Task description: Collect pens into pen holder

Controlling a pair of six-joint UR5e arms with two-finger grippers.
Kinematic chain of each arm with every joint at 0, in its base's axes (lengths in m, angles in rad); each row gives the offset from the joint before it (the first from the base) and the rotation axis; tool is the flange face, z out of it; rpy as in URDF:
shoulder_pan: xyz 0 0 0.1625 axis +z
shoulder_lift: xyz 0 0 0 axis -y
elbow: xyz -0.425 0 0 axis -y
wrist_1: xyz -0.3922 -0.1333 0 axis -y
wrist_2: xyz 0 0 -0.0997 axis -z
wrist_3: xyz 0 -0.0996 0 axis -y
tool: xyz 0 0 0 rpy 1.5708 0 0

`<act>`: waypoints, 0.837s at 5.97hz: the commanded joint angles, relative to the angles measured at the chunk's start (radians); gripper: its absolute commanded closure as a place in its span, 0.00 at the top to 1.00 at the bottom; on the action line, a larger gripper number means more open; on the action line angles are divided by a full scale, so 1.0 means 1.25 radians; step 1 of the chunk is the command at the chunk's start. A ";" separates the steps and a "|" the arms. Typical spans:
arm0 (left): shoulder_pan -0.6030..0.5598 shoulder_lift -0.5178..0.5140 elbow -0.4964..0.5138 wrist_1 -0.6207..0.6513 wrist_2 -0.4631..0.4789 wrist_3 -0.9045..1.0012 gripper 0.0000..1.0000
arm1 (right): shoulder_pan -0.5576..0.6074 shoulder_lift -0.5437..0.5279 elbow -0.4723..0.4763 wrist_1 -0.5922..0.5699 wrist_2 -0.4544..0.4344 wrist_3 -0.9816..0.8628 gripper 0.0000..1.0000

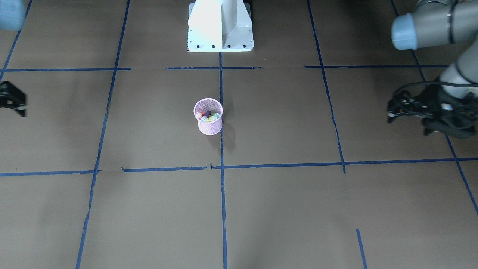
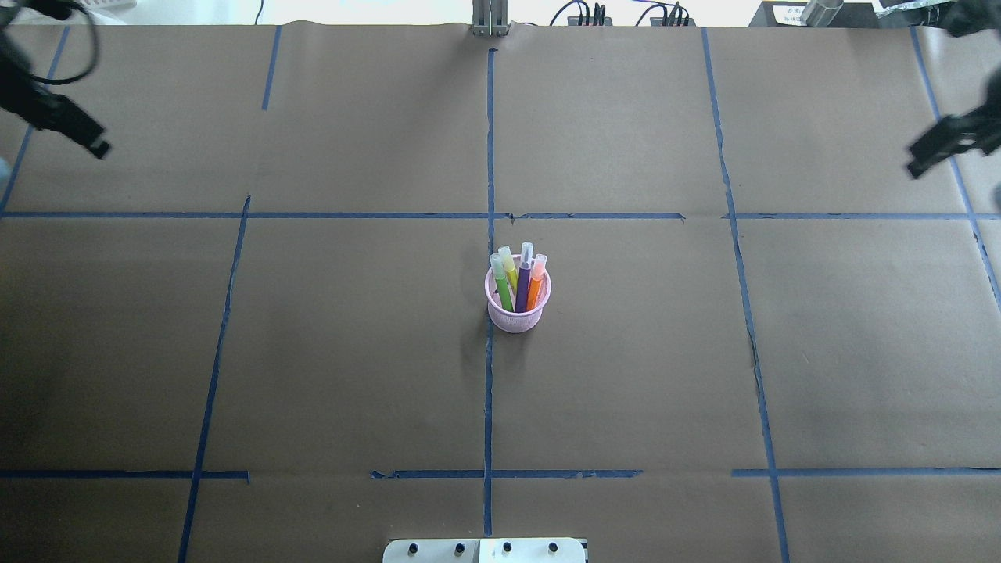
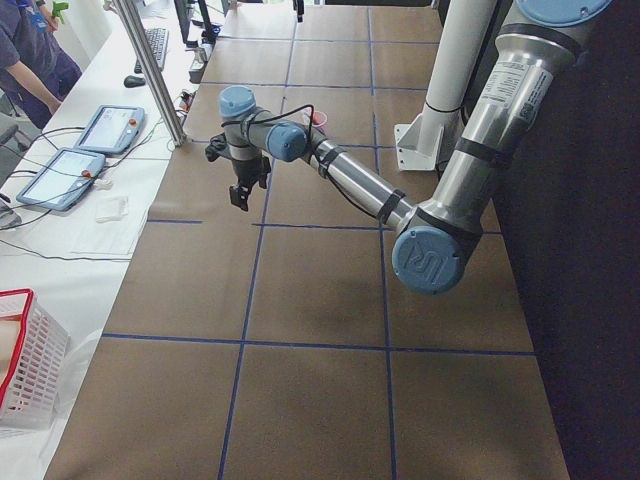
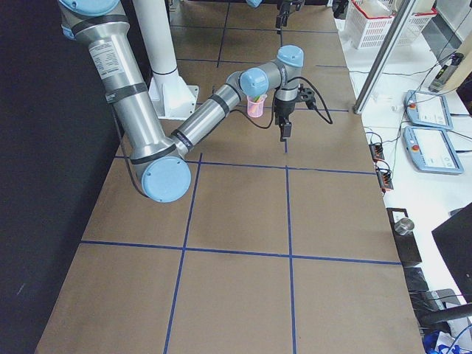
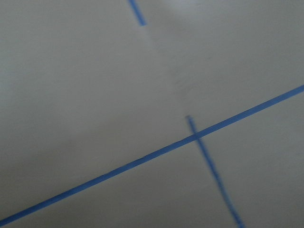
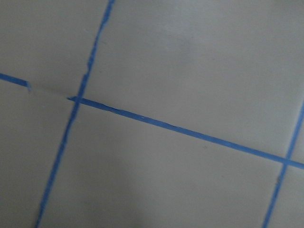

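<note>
Pink pen holder [image 2: 516, 319] upright; four pens [image 2: 523, 283] inside

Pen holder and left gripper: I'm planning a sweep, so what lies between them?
Overhead view: only bare brown paper and blue tape lines between the pen holder and the left gripper.

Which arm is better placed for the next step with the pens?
Neither stands out. All four pens already stand in the pen holder, and the left pincer and right pincer hang out at opposite sides, about equally far from it.
</note>
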 commanded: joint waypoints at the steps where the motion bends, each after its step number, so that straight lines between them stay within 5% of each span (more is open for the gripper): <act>1: -0.114 0.116 0.007 -0.010 -0.011 0.102 1.00 | 0.187 -0.142 -0.020 0.001 0.050 -0.305 1.00; 5: -0.202 0.312 -0.009 -0.045 -0.099 0.103 1.00 | 0.294 -0.286 -0.060 0.007 0.047 -0.331 0.99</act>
